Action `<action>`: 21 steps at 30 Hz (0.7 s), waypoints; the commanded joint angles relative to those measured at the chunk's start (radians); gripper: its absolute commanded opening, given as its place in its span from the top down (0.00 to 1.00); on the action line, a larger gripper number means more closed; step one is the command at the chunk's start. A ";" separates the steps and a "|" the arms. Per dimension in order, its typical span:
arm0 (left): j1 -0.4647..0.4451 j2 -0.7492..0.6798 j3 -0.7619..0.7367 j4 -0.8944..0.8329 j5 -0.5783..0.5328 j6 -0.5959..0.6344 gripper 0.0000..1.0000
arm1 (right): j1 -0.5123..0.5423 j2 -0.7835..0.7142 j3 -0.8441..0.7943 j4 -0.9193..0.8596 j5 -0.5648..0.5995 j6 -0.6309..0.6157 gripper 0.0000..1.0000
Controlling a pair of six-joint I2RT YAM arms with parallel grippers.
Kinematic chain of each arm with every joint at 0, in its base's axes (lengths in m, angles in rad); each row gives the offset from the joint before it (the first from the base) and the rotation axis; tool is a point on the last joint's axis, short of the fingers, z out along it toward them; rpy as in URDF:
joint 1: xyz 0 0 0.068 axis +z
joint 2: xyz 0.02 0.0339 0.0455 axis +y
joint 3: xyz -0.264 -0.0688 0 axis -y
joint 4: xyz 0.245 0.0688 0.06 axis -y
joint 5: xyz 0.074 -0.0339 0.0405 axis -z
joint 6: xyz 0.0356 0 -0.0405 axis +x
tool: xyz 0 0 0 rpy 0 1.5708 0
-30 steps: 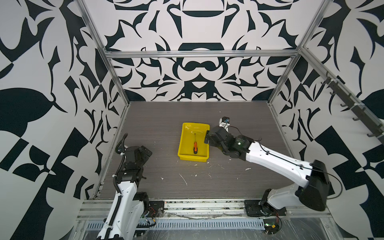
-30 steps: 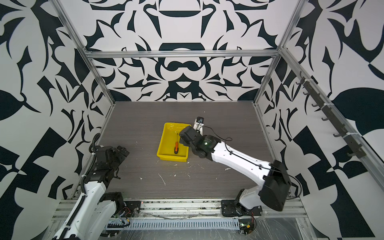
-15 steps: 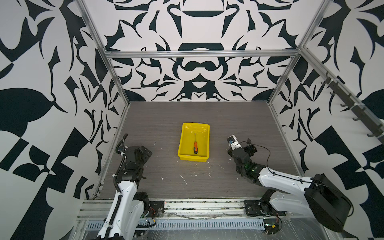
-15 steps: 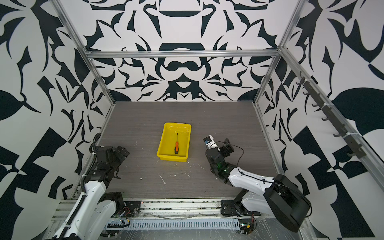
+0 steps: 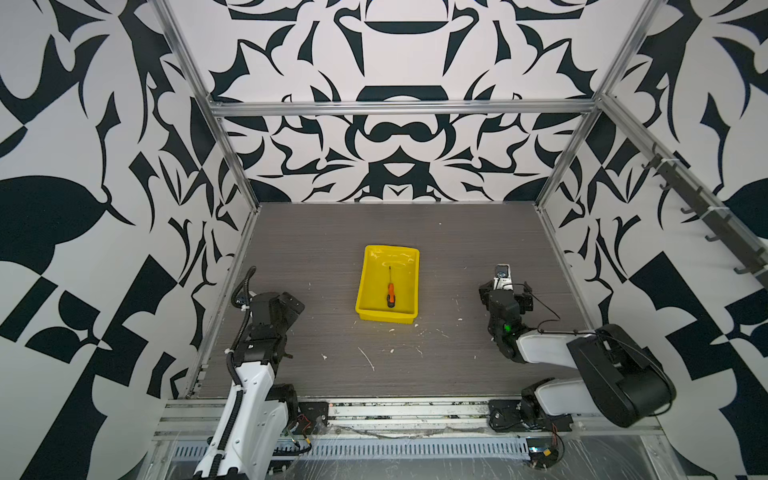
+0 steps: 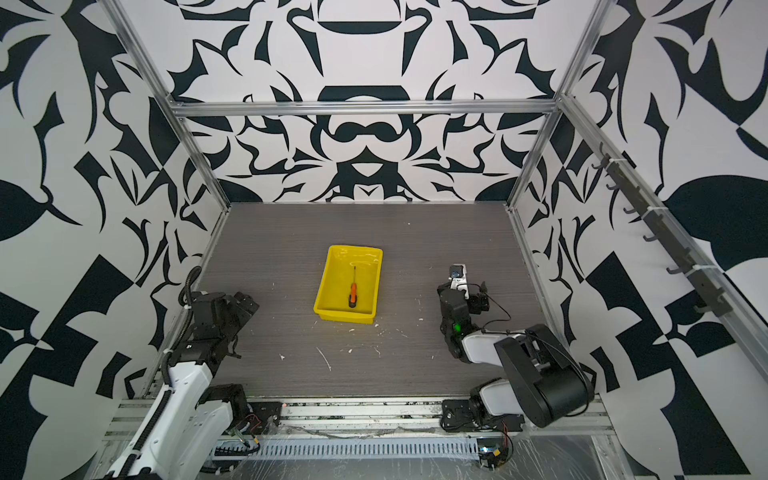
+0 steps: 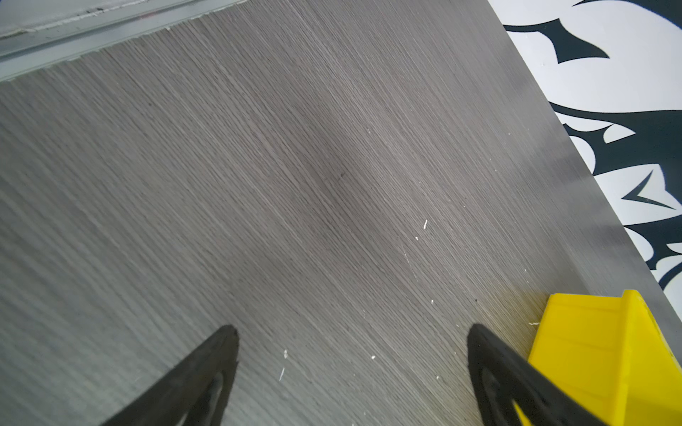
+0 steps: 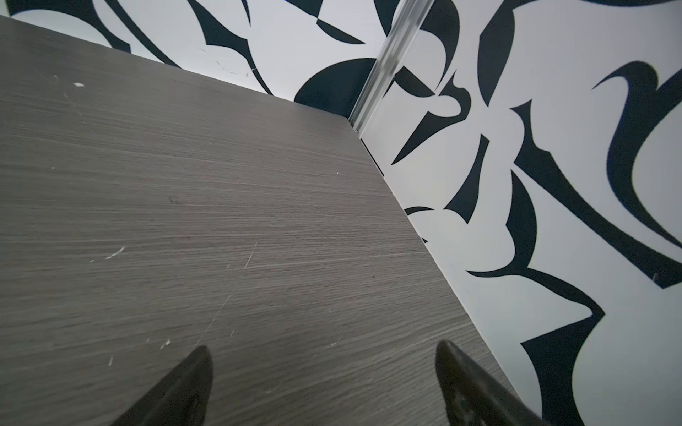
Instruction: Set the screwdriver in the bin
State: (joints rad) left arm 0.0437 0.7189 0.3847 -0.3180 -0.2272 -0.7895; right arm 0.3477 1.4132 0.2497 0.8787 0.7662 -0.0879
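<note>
Top views: in both top views you see the screwdriver lying flat inside the bin, with nothing touching it.
Handle and shaft: the orange handle and black butt end lie toward the bin's near wall. The thin dark shaft points at the far wall.
Bin position: the yellow tray sits on the grey wood-grain tabletop, about mid-table. It is between your two arms and well apart from both.
Left wrist view: your left gripper is released. Its dark fingers are spread wide with only bare tabletop between them. A corner of the bin shows just past one finger.
Right wrist view: your right gripper is also released and empty. Its fingers are wide apart over bare tabletop, close to where the table meets the patterned wall.
Arms: the left arm is folded low at the table's left edge. The right arm is folded at the right side.
Litter: small white flecks are scattered on the tabletop in front of the bin.
</note>
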 commanded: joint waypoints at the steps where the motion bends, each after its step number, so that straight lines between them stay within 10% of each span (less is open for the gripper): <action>1: 0.003 0.005 -0.001 -0.007 0.001 -0.013 0.00 | -0.020 0.040 0.042 0.132 0.003 0.033 0.03; 21: 0.003 0.122 0.027 0.020 0.018 -0.011 0.00 | -0.221 0.147 0.080 0.097 -0.392 0.120 0.00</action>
State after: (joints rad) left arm 0.0437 0.8230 0.3862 -0.3077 -0.2161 -0.7895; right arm 0.1432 1.5555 0.3367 0.9386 0.4538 0.0021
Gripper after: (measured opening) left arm 0.995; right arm 0.995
